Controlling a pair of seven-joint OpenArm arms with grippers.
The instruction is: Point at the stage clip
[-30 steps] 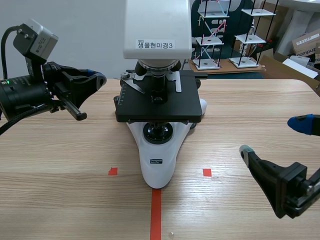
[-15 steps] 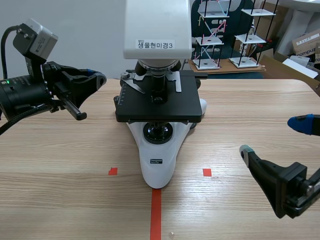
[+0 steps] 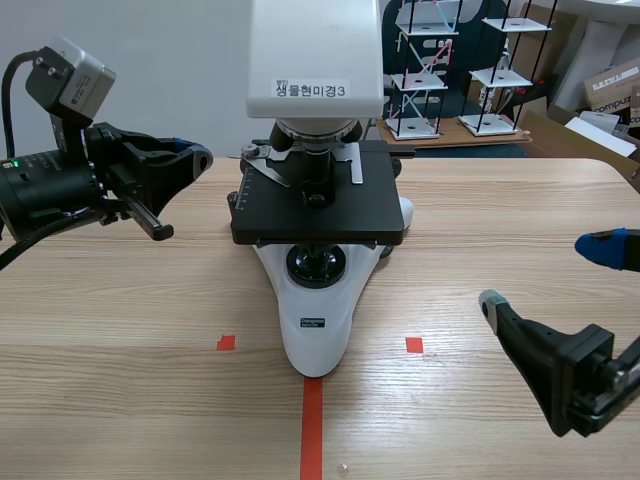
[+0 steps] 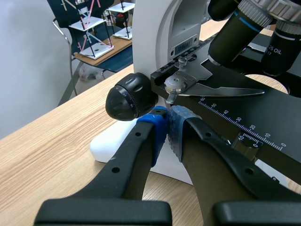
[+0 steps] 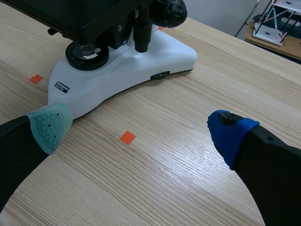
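Jaws on my left gripper (image 4: 167, 123) are closed pad to pad with nothing between them, tips just short of the silver stage clip (image 4: 214, 89) at the back corner of the microscope (image 3: 316, 90) stage. My right gripper (image 5: 140, 129) hangs spread wide and empty above the table (image 5: 188, 155), near the microscope's foot.

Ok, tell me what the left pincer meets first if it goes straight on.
The left pincer would probably meet the stage clip first, just ahead; the focus knob sits close beside, depth unclear.
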